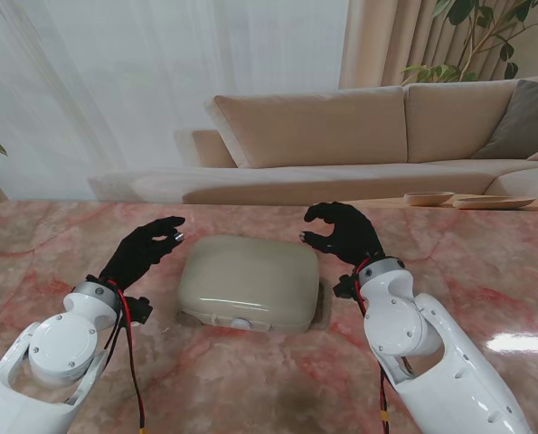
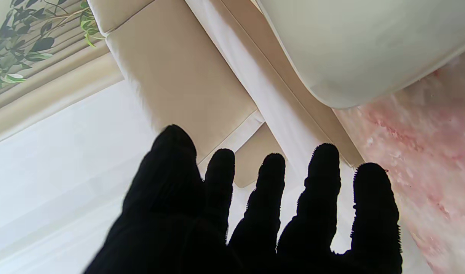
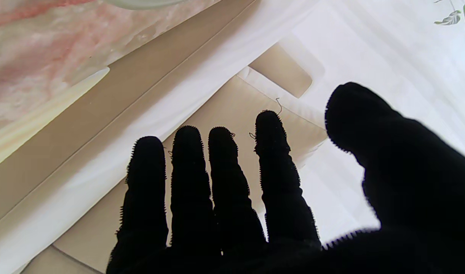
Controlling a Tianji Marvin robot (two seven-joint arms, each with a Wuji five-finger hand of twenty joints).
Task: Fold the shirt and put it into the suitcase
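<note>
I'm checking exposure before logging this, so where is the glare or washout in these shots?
Stand view: a bright glare patch on the table at right and a sheen on the closed suitcase. Both wrist views: the curtain behind is washed out, leaving left hand and right hand as silhouettes.

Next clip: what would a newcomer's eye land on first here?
The closed cream suitcase in the middle of the pink marble table. Then the two black-gloved hands flanking it without touching: the left hand on its left, the right hand on its right, both open with fingers spread. No shirt shows in any view.
</note>
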